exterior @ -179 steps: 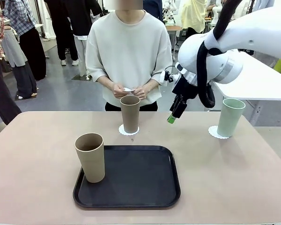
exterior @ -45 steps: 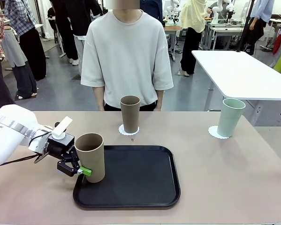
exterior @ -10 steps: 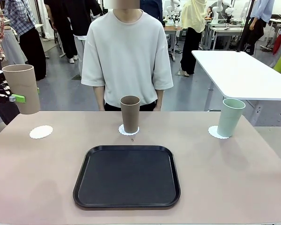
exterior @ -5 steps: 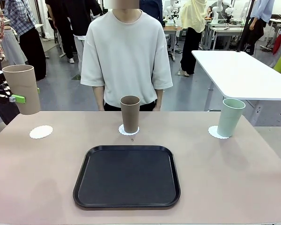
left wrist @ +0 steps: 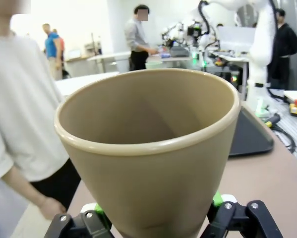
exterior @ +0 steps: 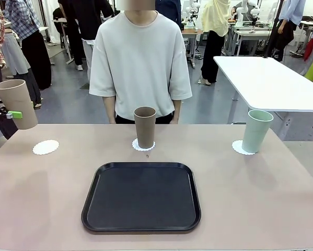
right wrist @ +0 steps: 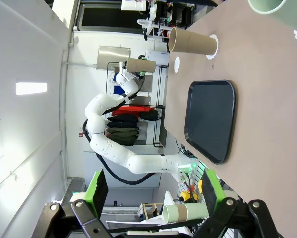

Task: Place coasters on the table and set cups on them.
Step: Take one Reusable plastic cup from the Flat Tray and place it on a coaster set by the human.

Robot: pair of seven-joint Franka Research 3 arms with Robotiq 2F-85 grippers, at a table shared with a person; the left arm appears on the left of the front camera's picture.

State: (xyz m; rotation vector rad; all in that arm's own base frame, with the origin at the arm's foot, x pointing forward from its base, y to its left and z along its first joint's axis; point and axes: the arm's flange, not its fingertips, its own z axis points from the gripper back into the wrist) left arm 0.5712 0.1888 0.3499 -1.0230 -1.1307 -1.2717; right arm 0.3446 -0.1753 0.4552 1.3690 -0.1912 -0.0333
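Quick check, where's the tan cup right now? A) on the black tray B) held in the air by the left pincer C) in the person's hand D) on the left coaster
B: the left pincer is shut on the tan cup, which hangs in the air beyond the bare left coaster at the table's left end.

Table: wide beige-pink matte tabletop (exterior: 261, 209)
Near centre: black rounded plastic tray (exterior: 141, 196)
Far edge: three white scalloped coasters — left (exterior: 45, 147) bare, middle (exterior: 143, 146), right (exterior: 239, 148)
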